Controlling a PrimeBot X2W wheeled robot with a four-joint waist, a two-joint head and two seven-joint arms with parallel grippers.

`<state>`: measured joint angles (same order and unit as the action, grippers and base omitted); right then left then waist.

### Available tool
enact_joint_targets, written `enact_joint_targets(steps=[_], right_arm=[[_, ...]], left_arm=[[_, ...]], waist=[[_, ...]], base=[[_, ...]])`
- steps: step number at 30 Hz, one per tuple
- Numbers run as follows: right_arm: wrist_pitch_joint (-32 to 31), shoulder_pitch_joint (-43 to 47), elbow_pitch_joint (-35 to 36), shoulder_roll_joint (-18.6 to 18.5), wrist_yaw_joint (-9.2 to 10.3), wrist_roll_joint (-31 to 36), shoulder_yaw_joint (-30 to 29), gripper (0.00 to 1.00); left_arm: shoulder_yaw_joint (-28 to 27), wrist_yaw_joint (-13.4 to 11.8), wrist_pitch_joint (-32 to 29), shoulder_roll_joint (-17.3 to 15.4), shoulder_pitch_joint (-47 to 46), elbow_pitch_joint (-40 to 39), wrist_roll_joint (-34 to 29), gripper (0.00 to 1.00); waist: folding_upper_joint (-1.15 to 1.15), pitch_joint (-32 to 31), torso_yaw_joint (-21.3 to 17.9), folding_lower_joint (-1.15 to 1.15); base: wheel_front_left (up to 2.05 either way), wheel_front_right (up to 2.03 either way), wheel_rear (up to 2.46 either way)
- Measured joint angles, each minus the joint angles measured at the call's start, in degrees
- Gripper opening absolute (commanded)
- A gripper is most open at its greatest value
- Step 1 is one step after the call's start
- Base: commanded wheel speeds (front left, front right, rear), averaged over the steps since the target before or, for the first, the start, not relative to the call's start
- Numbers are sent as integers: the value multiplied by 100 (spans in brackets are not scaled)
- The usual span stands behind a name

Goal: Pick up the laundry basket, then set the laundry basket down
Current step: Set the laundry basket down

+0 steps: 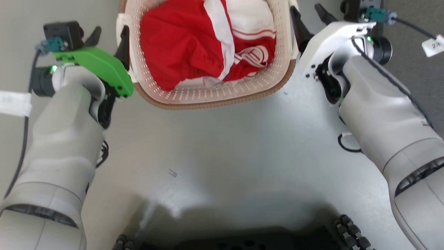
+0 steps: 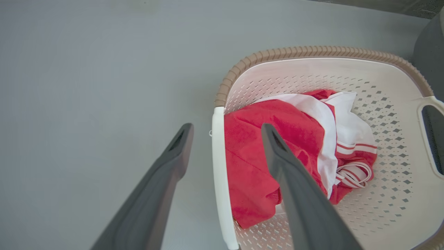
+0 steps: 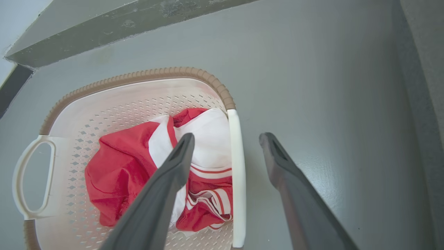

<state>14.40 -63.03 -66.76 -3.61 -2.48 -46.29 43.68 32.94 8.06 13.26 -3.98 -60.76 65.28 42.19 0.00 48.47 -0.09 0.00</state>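
Note:
The laundry basket (image 1: 208, 102), cream-white and perforated with a brown woven-look rim, sits on the grey floor and holds red and white clothing (image 1: 187, 41). My left gripper (image 1: 109, 38) is open and straddles the basket's left white handle (image 2: 218, 180), one finger outside the wall and one over the clothing. On the other side, my right gripper (image 1: 305, 10) is open the same way around the right handle (image 3: 237, 173). In the left wrist view, the left gripper (image 2: 227, 133) stands just above the handle bar. In the right wrist view, the right gripper (image 3: 227, 139) does likewise, and neither handle is clamped.
The robot's dark base (image 1: 242, 239) lies at the bottom of the head view, with bare grey floor (image 1: 225, 149) between it and the basket. A darker fabric-covered piece of furniture stands on the right. A wall's dark skirting (image 3: 121, 24) lies beyond the basket.

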Motion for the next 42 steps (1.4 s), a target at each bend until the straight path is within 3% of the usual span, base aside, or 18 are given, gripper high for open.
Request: enact_joint_targets(steps=[8, 14, 22, 42], right_arm=[[2, 275, 290, -11, 18, 56, -157, 100], [2, 382, 903, -185, 211, 258, -449, 100], [3, 1120, 1557, -359, 419, 575, -820, 100], [3, 2556, 3099, -567, 664, 1461, -1379, 100]], left_arm=[[65, -1, 118, -34, 342, -326, 0, 100], [54, -1, 118, -78, 620, -673, 0, 100], [-307, -4, 118, -495, 970, -1566, -413, 100], [-1103, -577, 118, -645, 2766, -3463, -1053, 100]], waist=[[0, -525, 6, 0], [0, -955, 22, 0], [0, -1620, 48, -1], [0, -2990, 10, -1]], base=[[0, 0, 0], [0, 0, 0], [0, 0, 0], [0, 0, 0]])
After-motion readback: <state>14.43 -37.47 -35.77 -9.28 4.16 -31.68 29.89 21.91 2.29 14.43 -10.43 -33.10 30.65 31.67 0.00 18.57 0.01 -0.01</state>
